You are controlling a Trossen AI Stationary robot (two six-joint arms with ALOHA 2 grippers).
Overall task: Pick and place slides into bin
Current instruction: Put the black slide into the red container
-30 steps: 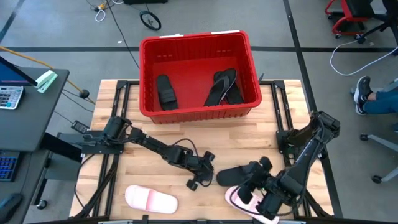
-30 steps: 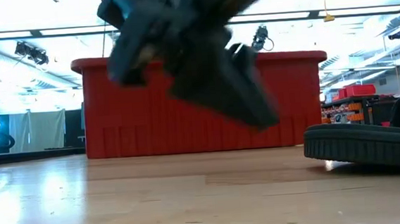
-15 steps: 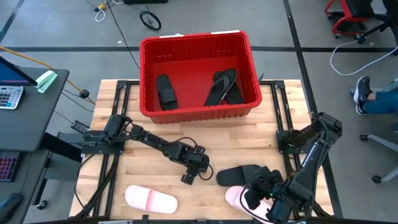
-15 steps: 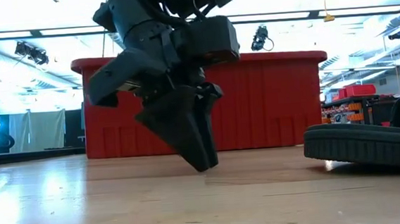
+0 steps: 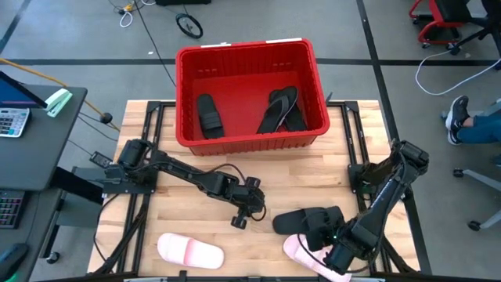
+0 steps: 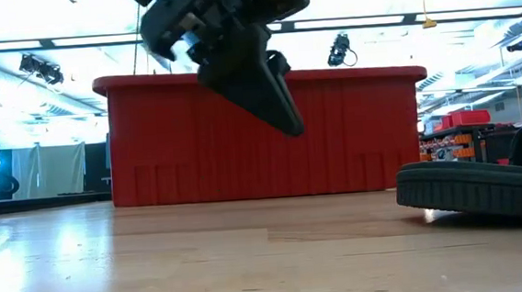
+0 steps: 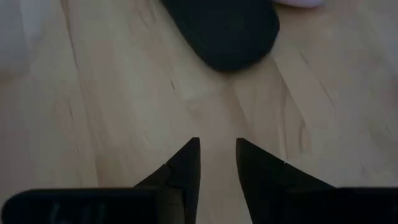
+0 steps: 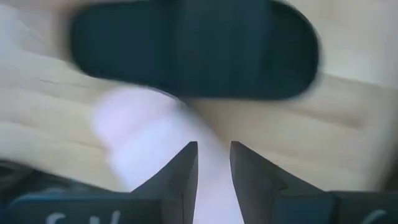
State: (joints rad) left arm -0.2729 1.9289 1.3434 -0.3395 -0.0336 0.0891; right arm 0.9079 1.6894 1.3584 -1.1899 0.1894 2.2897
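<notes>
Three black slides lie in the red bin (image 5: 188,59); three remain on the table: a black slide (image 5: 301,219), a pink slide (image 5: 296,251) touching it, another pink one (image 5: 190,251). My left pincer (image 5: 244,210) hovers narrowly parted, empty; my right pincer (image 5: 335,249), likewise slightly open, hangs above the pink slide

No readable text anywhere in these views, honestly. Nothing legible on the red bin (image 5: 249,94), none on the slides, and the pale marks along the near edge of the right wrist view are too blurred to make out.
</notes>
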